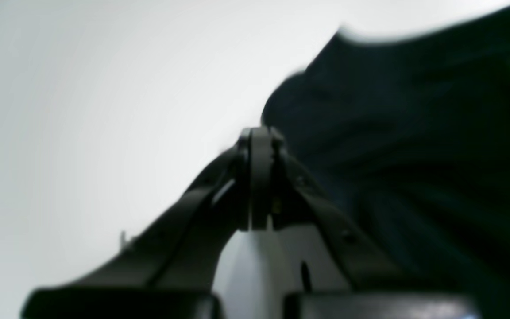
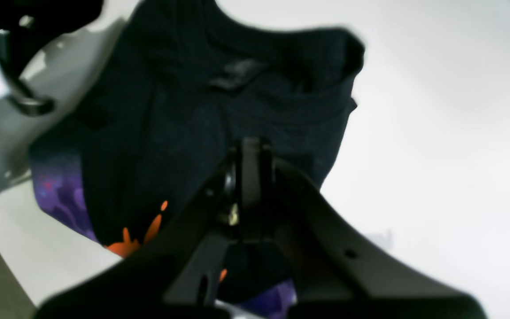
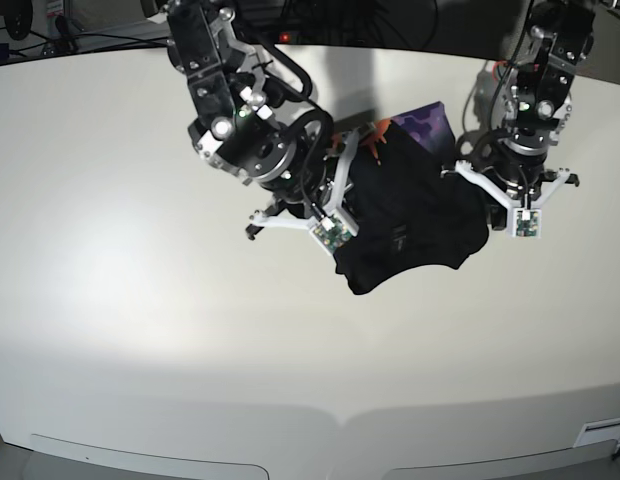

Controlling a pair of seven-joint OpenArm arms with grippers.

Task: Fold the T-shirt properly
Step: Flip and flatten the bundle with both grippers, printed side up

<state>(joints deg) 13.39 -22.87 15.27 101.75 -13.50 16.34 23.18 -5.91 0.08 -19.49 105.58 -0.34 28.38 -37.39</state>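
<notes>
Base view, left to right. White table carries all items; no containers or bins in any view.

Right arm stands on the scene's left, reaching down from the far edge. Its right gripper has its fingers pressed together, nothing between the tips; in its wrist view it sits over the black cloth.

T-shirt lies bunched on the table between the two arms, toward the far centre-right. Mostly plain black side up. A purple corner with a bit of orange shows at its far edge in the base view.

Left arm stands on the scene's right, at the shirt's right edge. Left gripper has its fingers pressed together, tips at the cloth edge; touching or not, cannot tell (blur).

View differences:
- Right wrist view shows the print: purple patch at left and below, orange flame-like marks near the gripper base. It also shows the collar area with a dark label, and part of the other arm at upper left.
- Left wrist view shows only plain black cloth on its right, bare table on its left. No print visible.
- Base view alone shows both arms and the shirt's full outline.
</notes>
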